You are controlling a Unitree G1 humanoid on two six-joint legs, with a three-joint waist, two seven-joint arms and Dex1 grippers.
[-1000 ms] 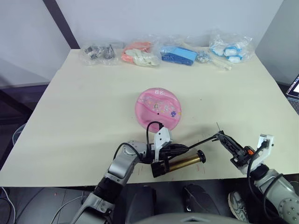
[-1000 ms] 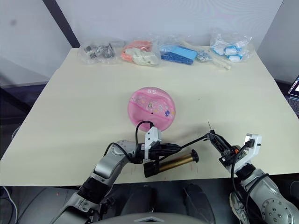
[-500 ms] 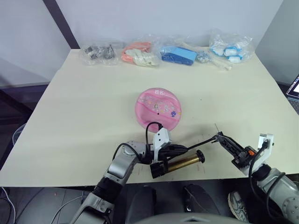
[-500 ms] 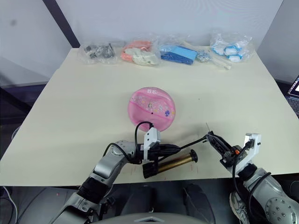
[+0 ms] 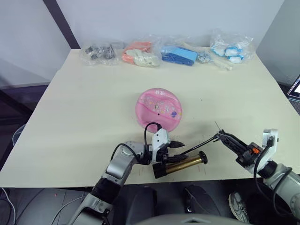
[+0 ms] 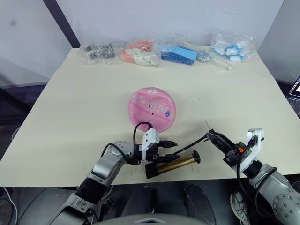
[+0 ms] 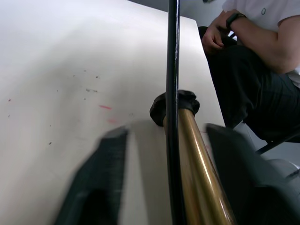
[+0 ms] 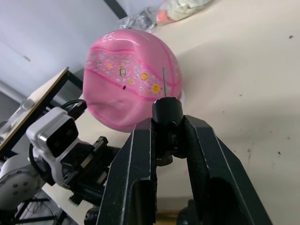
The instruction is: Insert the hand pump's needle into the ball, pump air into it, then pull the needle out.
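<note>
left hand point(image 5: 176, 144) has let go and spread over the hand pump point(image 5: 180, 165) on the bench point(image 5: 84, 117), right hand point(image 5: 224, 137) grasps the needle point(image 8: 164, 82) fitting short of the ball point(image 5: 159, 108), so insertion, pumping, pull-out all remain.

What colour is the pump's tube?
Bronze-gold, with black end caps. The hand pump shows it best in the left wrist view.

Left gripper point(image 5: 174, 145) fingers now apart.

ball point(image 5: 159, 109) mid-table, hand pump point(image 5: 182, 163) nearer
</note>
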